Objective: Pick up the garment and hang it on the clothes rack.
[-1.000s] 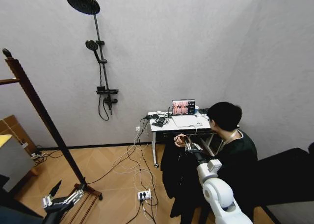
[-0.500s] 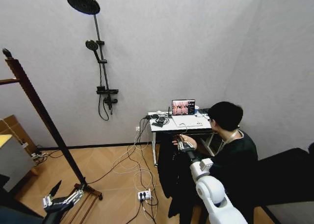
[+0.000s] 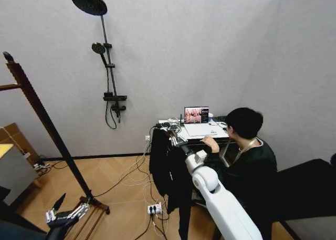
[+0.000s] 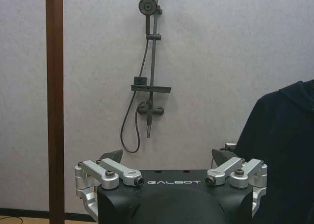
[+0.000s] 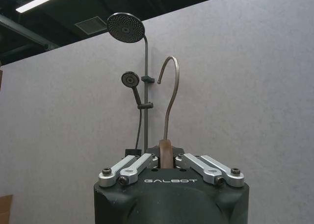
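The black garment hangs full length from a wooden hanger in front of the desk. My right gripper is raised and shut on the hanger's neck, with the metal hook standing above it. The garment also appears in the left wrist view, off to one side. The dark-brown clothes rack stands at the far left, its slatted base by my left gripper. That gripper hangs low and open, holding nothing, with the rack's post in front of it.
A person sits at a white desk with a laptop, just right of the garment. Cables and a power strip lie on the wooden floor between garment and rack. A shower fixture hangs on the wall.
My right arm has swung left with the garment, carrying it away from the seated person toward the middle of the room. The left arm has not moved.
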`<state>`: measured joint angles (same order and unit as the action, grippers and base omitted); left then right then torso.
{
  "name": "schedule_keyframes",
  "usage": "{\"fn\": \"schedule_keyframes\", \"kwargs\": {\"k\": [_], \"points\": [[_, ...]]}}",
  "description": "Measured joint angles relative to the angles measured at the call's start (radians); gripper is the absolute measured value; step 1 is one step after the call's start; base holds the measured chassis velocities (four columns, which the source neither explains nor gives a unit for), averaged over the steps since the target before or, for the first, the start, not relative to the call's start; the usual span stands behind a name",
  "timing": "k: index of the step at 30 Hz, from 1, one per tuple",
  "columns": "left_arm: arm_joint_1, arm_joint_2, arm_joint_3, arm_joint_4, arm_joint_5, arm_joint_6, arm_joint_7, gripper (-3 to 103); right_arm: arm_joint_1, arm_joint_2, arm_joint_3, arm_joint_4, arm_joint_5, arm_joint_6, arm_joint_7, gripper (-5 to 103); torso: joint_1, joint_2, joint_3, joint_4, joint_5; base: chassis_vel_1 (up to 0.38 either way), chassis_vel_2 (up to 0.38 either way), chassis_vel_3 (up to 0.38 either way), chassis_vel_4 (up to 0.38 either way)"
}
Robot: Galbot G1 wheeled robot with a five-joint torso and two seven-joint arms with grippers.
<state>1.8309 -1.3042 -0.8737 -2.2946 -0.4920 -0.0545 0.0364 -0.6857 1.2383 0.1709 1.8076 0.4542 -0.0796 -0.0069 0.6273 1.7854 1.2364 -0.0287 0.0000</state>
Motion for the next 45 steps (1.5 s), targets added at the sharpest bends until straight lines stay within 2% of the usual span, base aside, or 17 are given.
{"fn": "schedule_keyframes", "kwargs": {"k": [9,17,23,36,45], "points": [[0.0,0.0,0.0,0.0,0.0,0.0,0.0,100,0.04,0.02,-0.009,-0.034,0.014,-0.025,0.07,10,0.0,0.0,0.0,-0.0004,0.0,0.029,0.023,0.029,0.035],[0.0,0.0,0.0,0.0,0.0,0.0,0.0,100,0.067,0.035,-0.017,-0.051,0.026,-0.021,0.071,10,0.0,0.0,0.0,0.0,-0.0001,0.086,0.08,0.089,0.074],[0.0,0.0,0.0,0.0,0.0,0.0,0.0,100,0.068,0.052,-0.015,-0.088,0.019,0.025,0.069,10,0.0,0.0,0.0,-0.0002,-0.0001,0.118,0.116,0.107,0.119],[0.0,0.0,0.0,0.0,0.0,0.0,0.0,100,0.05,0.045,-0.01,-0.079,0.012,0.049,0.057,10,0.0,0.0,0.0,-0.0001,0.0001,0.133,0.118,0.116,0.134],[0.0,0.0,0.0,0.0,0.0,0.0,0.0,100,0.065,0.021,0.038,-0.068,0.012,0.047,0.046,10,0.0,0.0,0.0,-0.0003,0.0001,0.127,0.139,0.128,0.114]]}}
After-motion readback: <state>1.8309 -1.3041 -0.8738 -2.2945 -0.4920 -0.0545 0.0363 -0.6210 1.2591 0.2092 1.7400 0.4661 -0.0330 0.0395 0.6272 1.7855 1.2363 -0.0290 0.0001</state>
